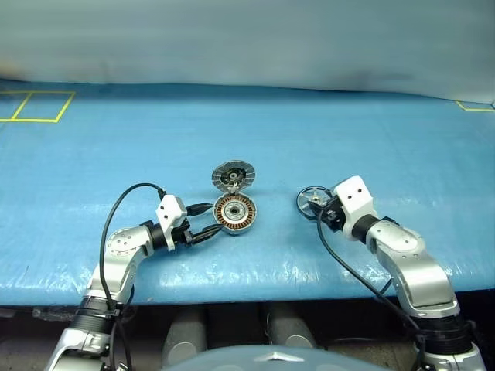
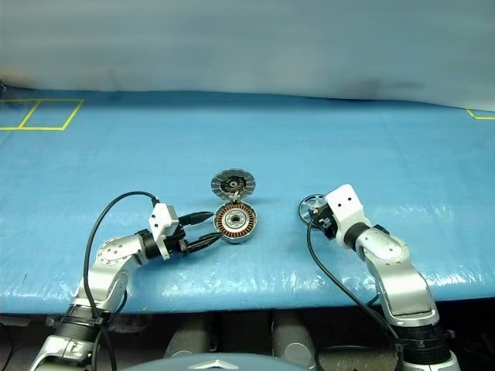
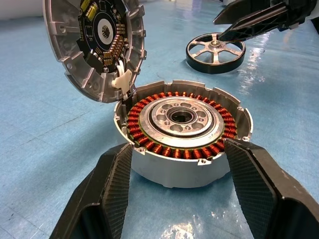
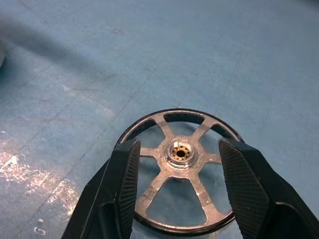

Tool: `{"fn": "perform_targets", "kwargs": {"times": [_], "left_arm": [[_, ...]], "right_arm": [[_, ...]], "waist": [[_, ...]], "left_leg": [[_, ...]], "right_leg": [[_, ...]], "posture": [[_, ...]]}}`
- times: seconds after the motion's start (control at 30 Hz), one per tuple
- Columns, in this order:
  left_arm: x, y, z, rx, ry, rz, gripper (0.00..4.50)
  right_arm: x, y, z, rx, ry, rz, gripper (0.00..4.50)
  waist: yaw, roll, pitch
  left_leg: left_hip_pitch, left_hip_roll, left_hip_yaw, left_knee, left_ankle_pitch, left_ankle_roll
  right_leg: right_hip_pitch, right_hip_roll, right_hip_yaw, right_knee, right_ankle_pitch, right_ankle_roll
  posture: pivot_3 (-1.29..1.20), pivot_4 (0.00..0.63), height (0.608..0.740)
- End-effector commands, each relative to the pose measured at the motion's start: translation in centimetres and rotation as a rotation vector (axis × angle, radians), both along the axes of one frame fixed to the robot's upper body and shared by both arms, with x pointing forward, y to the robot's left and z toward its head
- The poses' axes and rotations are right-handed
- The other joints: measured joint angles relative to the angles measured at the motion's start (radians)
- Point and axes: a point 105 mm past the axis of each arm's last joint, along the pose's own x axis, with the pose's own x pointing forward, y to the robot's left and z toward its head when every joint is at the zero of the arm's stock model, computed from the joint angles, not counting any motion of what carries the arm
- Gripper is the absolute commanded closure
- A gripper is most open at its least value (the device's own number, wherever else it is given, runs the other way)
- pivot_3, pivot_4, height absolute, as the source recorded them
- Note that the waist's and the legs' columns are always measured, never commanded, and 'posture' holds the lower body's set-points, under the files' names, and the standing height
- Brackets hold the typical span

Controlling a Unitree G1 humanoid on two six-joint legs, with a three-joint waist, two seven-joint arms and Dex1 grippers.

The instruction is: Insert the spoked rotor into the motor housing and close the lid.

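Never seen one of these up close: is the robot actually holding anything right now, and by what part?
The left gripper brackets the motor housing by its outer wall. The right gripper straddles the spoked rotor lying flat. A firm grip can't be told for either.

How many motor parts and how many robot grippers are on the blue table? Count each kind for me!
Spoked rotor: 1
Motor housing with copper windings: 1
Lid, standing open at the housing's edge: 1
Grippers: 2, the left gripper and the right gripper
Total: 5
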Motion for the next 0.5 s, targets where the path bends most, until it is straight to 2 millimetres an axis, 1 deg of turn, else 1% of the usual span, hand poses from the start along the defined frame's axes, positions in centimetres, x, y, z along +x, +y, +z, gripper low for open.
{"fn": "perform_targets", "kwargs": {"times": [0.03, 0.23, 0.37, 0.43, 0.5], "left_arm": [[0.0, 0.4, 0.2, 0.009, -0.023, 0.016, 1.33], [-0.2, 0.6, 0.1, 0.010, -0.023, 0.023, 1.33], [-0.2, 0.5, 0.1, 0.012, -0.023, 0.023, 1.33], [-0.1, 0.4, 0.1, 0.011, -0.026, 0.023, 1.33], [-0.1, 0.4, 0.1, 0.011, -0.028, 0.022, 1.33]], "right_arm": [[-0.1, -0.3, 0.1, -0.010, -0.005, -0.020, 1.86], [-0.6, -1.5, -0.9, -0.040, 0.040, -0.075, 1.86], [-0.7, -1.7, -1.3, -0.037, 0.062, -0.089, 1.86], [-0.7, -1.8, -1.6, -0.031, 0.073, -0.097, 2.23], [-0.6, -1.6, -1.8, -0.009, 0.079, -0.097, 2.75]], "waist": [[0.000, 0.000, 0.000], [-0.001, 0.000, 0.000], [-0.001, -0.001, 0.000], [-0.001, -0.001, -0.001], [-0.001, -0.001, -0.001]], "left_leg": [[0.000, 0.000, 0.000, 0.000, 0.000, 0.000], [0.000, 0.000, 0.000, 0.000, 0.000, 0.000], [0.000, 0.000, 0.000, 0.000, 0.000, 0.000], [0.001, 0.000, 0.000, 0.000, 0.000, 0.000], [0.001, 0.000, 0.000, 0.000, 0.000, 0.000]], "right_leg": [[0.000, 0.000, 0.000, 0.000, 0.000, 0.000], [0.000, 0.000, 0.000, 0.000, 0.000, 0.000], [0.000, 0.000, 0.000, 0.000, 0.000, 0.000], [0.000, 0.000, 0.000, 0.000, 0.000, 0.000], [0.001, 0.000, 0.000, 0.000, 0.000, 0.000]], "posture": [[0.00, 0.150, 0.740], [0.00, 0.150, 0.740], [0.00, 0.150, 0.740], [0.00, 0.150, 0.740], [0.00, 0.150, 0.740]]}}
